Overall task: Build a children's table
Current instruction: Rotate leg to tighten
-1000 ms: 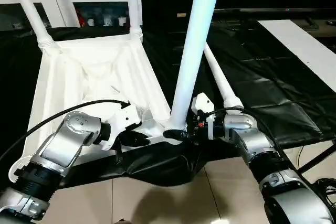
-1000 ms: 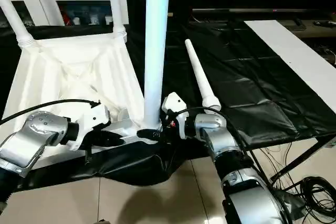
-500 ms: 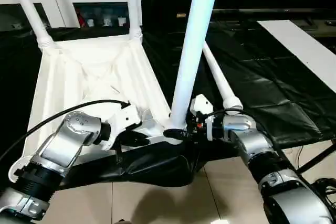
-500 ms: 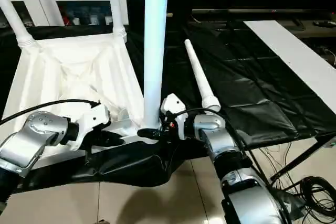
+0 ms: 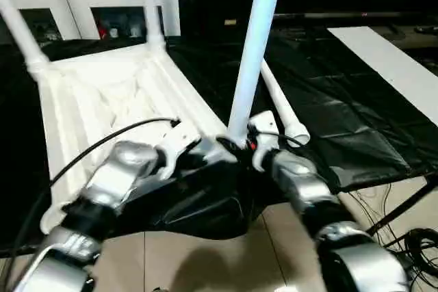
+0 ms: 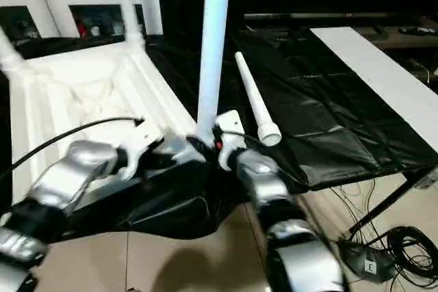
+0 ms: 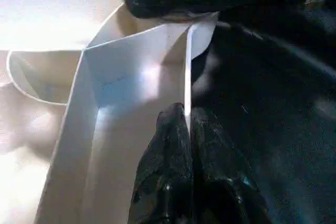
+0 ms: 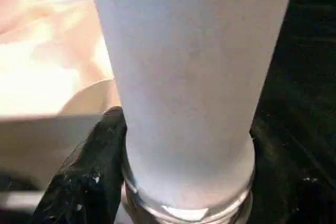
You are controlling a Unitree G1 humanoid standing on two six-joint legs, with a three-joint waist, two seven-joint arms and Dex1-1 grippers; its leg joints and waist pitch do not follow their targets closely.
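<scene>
Left eye view shows the tabletop [image 5: 102, 94] lying upside down on the black cover [image 5: 328, 100], its long side running away from the robot toward the white cabinet [image 5: 89, 11]. Two legs already stand in the far corner sockets: one at far left [image 5: 17, 32], one further right [image 5: 147, 5], both pointing up.

On the left, the left gripper [image 7: 186, 145] is pinched shut on the thin raised rim of the tabletop, near the closest corner. If this pinch slips off the narrow edge, the tabletop could turn or slide while the leg is being worked in.

In the middle, the third leg [image 5: 253, 52] stands in the near corner socket [image 7: 202, 30], its long axis almost vertical and leaning slightly, thick end down. The right gripper [image 8: 181, 145] is clamped around its base, just above the threaded collar [image 8: 184, 211]. I judge that the leg is perhaps not fully seated, though the joint is hard to see. Forced at an angle, it might jam or cross its thread.

To the right, the fourth leg [image 6: 252, 97] lies on the cover, thin end pointing away from the robot, close beside the right arm; a wide elbow move could knock it so it rolls.
</scene>
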